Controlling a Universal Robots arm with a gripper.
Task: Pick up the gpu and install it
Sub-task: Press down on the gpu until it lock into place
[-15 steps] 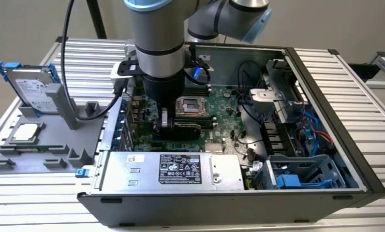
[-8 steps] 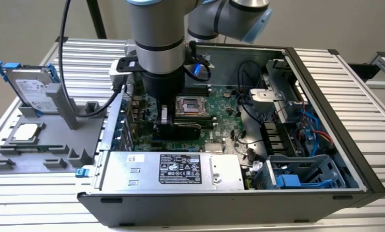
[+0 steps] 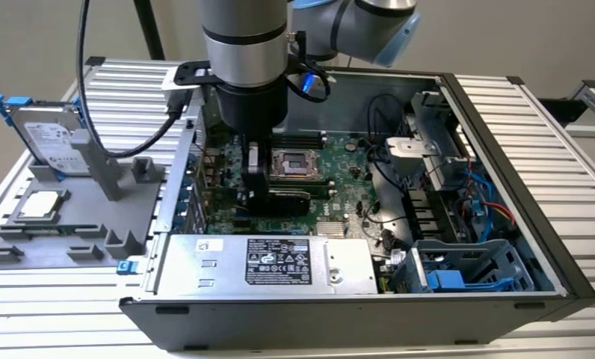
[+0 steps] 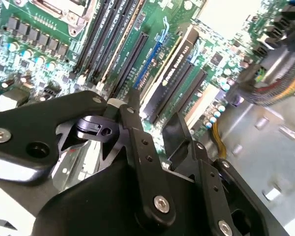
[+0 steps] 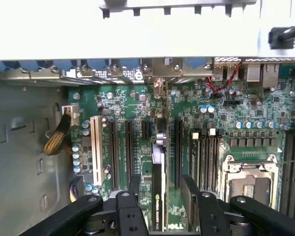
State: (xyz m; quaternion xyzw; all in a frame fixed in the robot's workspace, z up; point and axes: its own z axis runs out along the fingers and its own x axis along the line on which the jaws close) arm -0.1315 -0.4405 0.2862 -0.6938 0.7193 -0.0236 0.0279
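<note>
The gpu [image 5: 157, 204] stands on edge in a long expansion slot of the green motherboard [image 5: 221, 113], seen edge-on as a thin black strip. In the second wrist view the gpu [image 4: 179, 66] runs between the dark slots. My gripper [image 5: 161, 189] is open, and its black fingers [image 5: 135, 184] stand one on each side of the card with a gap on both sides. In the exterior view the gripper [image 3: 261, 191] reaches down into the open computer case [image 3: 497, 149], right over the black gpu [image 3: 285, 200].
The empty CPU socket [image 3: 295, 161] lies just to the right of the gripper. The power supply [image 3: 267, 262] fills the case's front left. Cables and a blue-tabbed drive cage [image 3: 467, 273] crowd the exterior view's right. Outside the case, a grey fixture [image 3: 68, 232] holds a hard drive [image 3: 53, 138].
</note>
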